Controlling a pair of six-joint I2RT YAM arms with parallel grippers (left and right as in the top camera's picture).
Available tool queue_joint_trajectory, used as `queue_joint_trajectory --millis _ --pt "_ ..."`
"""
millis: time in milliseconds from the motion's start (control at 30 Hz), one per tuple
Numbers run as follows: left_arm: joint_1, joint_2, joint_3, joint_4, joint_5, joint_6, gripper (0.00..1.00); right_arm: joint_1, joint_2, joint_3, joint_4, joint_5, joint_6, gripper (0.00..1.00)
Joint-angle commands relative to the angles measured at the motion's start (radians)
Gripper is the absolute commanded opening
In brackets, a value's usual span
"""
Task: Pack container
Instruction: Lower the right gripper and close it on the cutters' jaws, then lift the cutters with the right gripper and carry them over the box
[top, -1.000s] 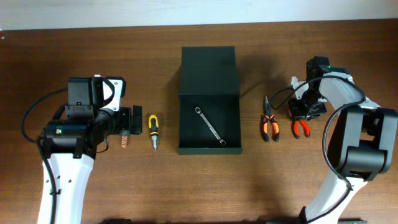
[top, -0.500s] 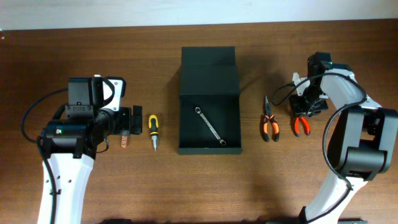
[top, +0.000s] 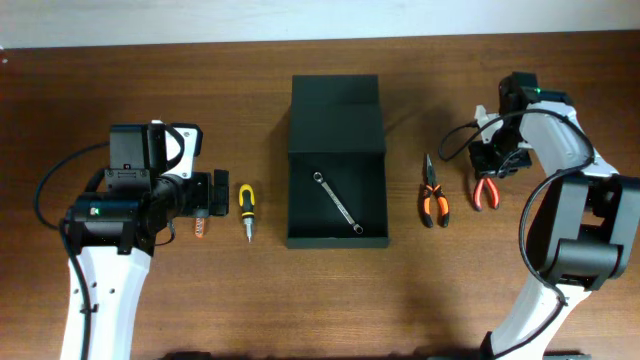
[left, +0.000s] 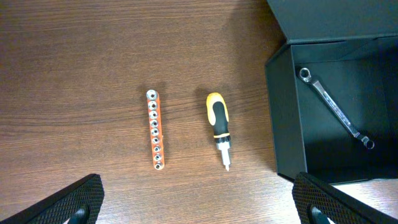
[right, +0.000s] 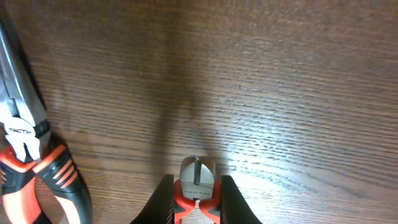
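Observation:
The container (top: 300, 212) is a dark square box at the table's centre, its flap lid (top: 335, 112) folded open toward the far side. A silver wrench (top: 338, 203) lies inside it. My right gripper (top: 497, 162) is shut on red-handled cutters (top: 486, 194), its fingers (right: 163, 200) squeezing both sides just behind the steel head (right: 198, 174). The handles are partly hidden in the right wrist view. My left gripper (top: 215, 195) stands wide open over bare wood (left: 202, 202), short of a yellow-black screwdriver (left: 219, 127) and an orange bit holder (left: 155, 129).
Orange-black long-nose pliers (top: 433, 200) lie between the container and the cutters, and show at the left edge of the right wrist view (right: 28, 155). The container's near corner (left: 286, 112) lies to the right of the screwdriver. Cables hang from both arms.
The right gripper has closed tighter on the red cutters and shifted with them slightly toward the far edge. The left arm has not moved.

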Motion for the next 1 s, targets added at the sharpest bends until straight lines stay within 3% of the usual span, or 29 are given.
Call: queue_joint_trajectory --millis 0,467,567,967 --pt "0.002 0.002 0.018 -0.005 -0.008 -0.006 0.99 0.009 0.007 0.027 -0.006 -0.006 0.012 0.13" --pt "0.002 0.002 0.018 -0.008 -0.008 -0.006 0.99 0.009 0.007 0.055 -0.025 -0.010 0.037 0.08" --pt "0.002 0.002 0.018 -0.008 -0.008 -0.006 0.99 0.010 0.007 0.137 -0.070 -0.010 0.045 0.04" --pt "0.002 0.002 0.018 -0.008 -0.008 -0.006 0.99 0.079 0.007 0.560 -0.265 -0.096 0.048 0.04"
